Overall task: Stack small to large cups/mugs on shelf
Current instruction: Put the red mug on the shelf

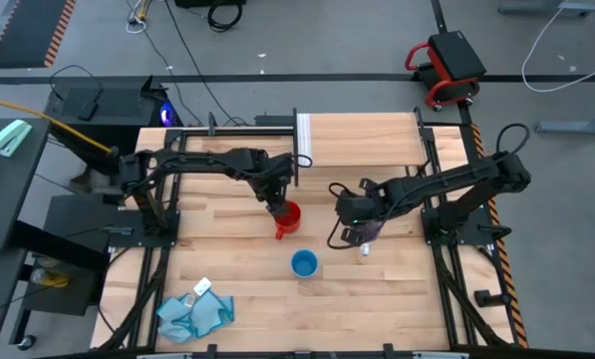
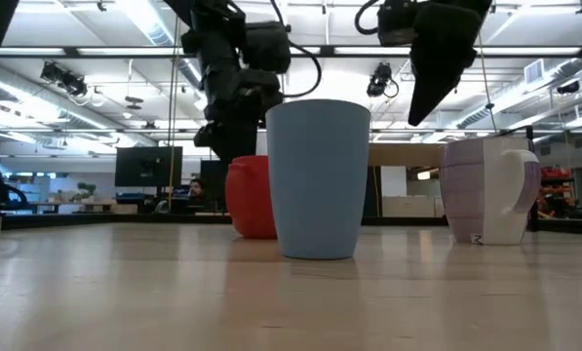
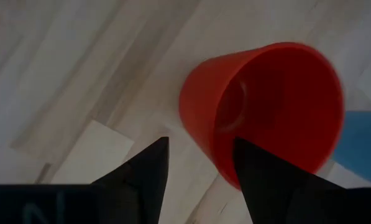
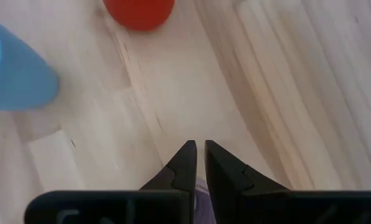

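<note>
On the butcher-block counter (image 1: 227, 289), all three mugs stand upright and apart from each other, none of them on the shelf (image 1: 362, 140), which sits at the far edge. Near the middle is the red mug (image 1: 289, 217), with the left hand (image 1: 280, 211) right over it; the left wrist view shows its two fingers (image 3: 149, 167) spread apart, one outside the mug's wall and the other at its rim, not yet closed on it. Nearer the front edge, a little toward the right arm's side, stands the blue mug (image 1: 304, 263), untouched. To the right of the red one, the lilac mug (image 2: 485, 190) shows its handle in the low view; from above it is mostly hidden beneath the right hand (image 1: 365, 224), which hangs over it. That hand's fingers (image 4: 184, 163) are drawn nearly together with only a thin slit between them, holding nothing. A crumpled light-blue cloth (image 1: 195, 311) lies near the front left corner.
</note>
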Controlling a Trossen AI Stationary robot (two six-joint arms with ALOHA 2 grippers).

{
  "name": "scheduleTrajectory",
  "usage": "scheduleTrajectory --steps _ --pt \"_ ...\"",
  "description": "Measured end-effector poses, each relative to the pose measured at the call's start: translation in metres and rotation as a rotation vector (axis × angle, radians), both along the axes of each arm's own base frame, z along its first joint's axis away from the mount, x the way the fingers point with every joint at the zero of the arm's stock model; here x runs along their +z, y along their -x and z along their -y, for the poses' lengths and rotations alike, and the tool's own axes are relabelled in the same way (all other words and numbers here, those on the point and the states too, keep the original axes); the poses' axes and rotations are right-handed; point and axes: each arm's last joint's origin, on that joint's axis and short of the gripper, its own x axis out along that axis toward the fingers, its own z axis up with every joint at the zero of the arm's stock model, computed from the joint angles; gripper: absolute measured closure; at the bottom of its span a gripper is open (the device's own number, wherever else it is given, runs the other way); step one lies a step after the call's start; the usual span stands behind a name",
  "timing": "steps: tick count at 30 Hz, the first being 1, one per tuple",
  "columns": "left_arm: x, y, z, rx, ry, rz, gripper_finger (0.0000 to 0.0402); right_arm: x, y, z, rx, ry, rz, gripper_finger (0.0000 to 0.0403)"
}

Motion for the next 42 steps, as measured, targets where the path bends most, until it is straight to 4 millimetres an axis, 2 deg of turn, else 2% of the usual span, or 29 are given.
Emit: scheduleTrajectory --steps 7,12,19,26,28,33,36,42 --pt "-0.004 -0.003 -0.001 0.000 0.002 0.008 0.0214 0.002 0.015 0.003 -0.015 -0.022 0.092 0.0362" --pt "-0.002 -0.009 -0.002 0.008 -0.009 0.067 0.0227 -0.007 0.017 0.003 -0.012 -0.040 0.136 0.0363" --pt "-0.001 -0.010 -0.002 0.039 -0.003 0.086 0.0290 -0.026 0.016 0.002 -0.014 -0.050 0.133 0.0367" --pt "0.001 -0.014 -0.003 0.059 -0.004 0.122 0.0381 -0.032 0.016 0.002 -0.012 -0.052 0.150 0.0367" --pt "0.002 -0.016 -0.004 0.070 -0.001 0.142 0.0391 -0.032 0.015 0.002 -0.006 -0.051 0.156 0.0367" --pt "0.003 -0.016 -0.004 0.104 0.009 0.149 0.0385 -0.031 0.013 0.002 0.019 -0.043 0.181 0.0369" --pt "0.011 -0.020 -0.005 0.100 0.003 0.168 0.0393 -0.031 0.012 0.002 0.038 -0.033 0.180 0.0369" --pt "0.051 -0.033 -0.007 0.077 -0.031 0.267 0.0393 -0.030 0.012 0.002 0.053 -0.017 0.176 0.0369"
